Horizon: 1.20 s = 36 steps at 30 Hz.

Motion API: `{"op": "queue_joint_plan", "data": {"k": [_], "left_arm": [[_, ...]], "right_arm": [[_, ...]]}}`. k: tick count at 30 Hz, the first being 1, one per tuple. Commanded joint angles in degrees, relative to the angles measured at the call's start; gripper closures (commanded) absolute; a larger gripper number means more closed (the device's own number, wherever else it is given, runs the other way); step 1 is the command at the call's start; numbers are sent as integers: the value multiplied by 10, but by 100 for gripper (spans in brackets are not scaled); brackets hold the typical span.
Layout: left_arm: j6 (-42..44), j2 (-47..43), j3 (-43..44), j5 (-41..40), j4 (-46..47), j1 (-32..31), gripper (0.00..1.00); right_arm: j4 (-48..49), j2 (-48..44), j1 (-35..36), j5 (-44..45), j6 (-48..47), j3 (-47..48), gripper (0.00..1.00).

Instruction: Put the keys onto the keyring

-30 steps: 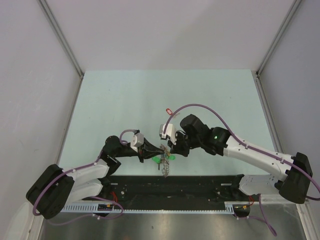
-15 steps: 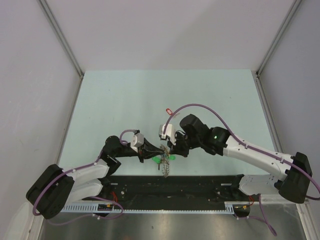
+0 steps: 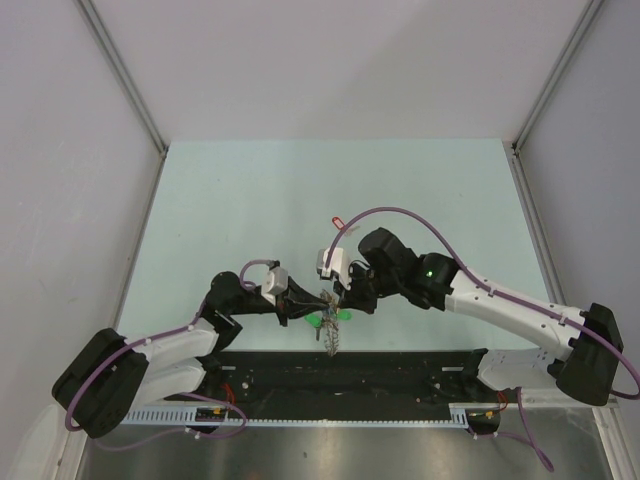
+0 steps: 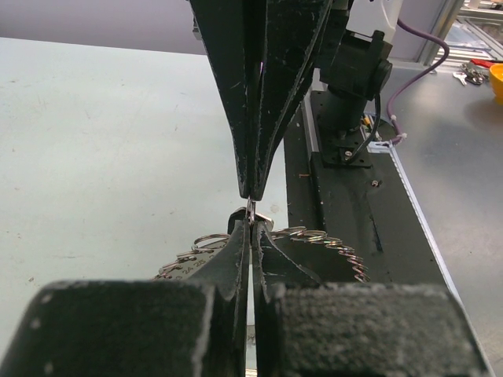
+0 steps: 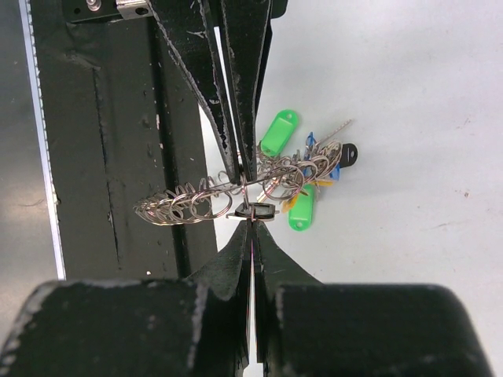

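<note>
Meeting tip to tip over the keyring (image 5: pixel 185 206), left gripper (image 4: pixel 250 229) and right gripper (image 5: pixel 251 221) are both pinched fully shut; what each nips is too fine to tell; tagged keys (image 5: pixel 277 133) bunch beside it by the table's (image 3: pixel 300 190) near edge; a red key (image 3: pixel 337 221) lies apart.

Support surface: pale green table (image 3: pixel 250 190), flat. A black base rail (image 3: pixel 350 370) runs along its near edge. Well beyond the rail, out on the tabletop, one red-tagged key (image 3: pixel 336 221) lies alone. Above the rail's far edge hangs a bunch of green-tagged keys (image 3: pixel 322 320), clear of the table.
</note>
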Motion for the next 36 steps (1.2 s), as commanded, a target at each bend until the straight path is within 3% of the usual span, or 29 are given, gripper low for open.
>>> {"op": "queue_joint_plan", "data": {"k": [1, 18, 36], "left_arm": [[11, -3, 29, 18, 34, -4, 99], [22, -37, 10, -31, 30, -5, 100], [17, -15, 24, 6, 30, -6, 100]], "right_arm": [[13, -1, 4, -8, -6, 28, 100], [-10, 6, 4, -12, -8, 29, 100], [4, -3, 4, -7, -6, 29, 100]]}}
